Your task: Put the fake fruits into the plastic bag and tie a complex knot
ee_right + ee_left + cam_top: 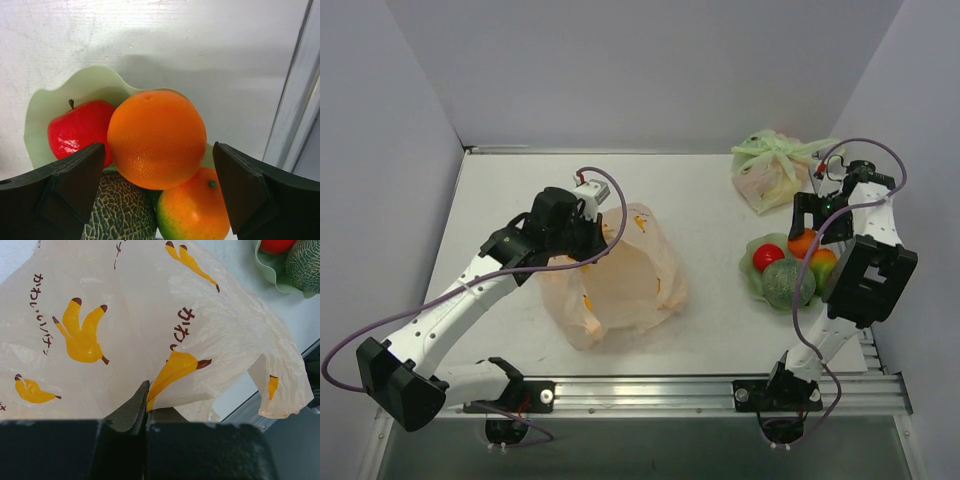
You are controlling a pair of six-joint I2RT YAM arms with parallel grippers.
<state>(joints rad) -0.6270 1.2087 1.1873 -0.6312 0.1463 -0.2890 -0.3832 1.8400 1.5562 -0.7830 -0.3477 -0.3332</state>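
Observation:
The peach plastic bag [620, 285] printed with yellow bananas lies at the table's middle. My left gripper [588, 226] is shut on its upper edge and holds that film up. In the left wrist view the film [150, 330] is pinched between the closed fingertips [142, 402]. The fake fruits sit in a pale green wavy dish [752, 275] at the right: an orange [155, 137], a red apple [80, 132], a netted green melon [120, 210] and an orange-green piece [195, 210]. My right gripper [159, 150] is open and straddles the orange from above. The knot is out of view.
A pale green bag [770, 170] tied in a bunch stands at the back right, just beyond the dish. The aluminium rail [650, 390] runs along the near edge. White walls close in the table on three sides.

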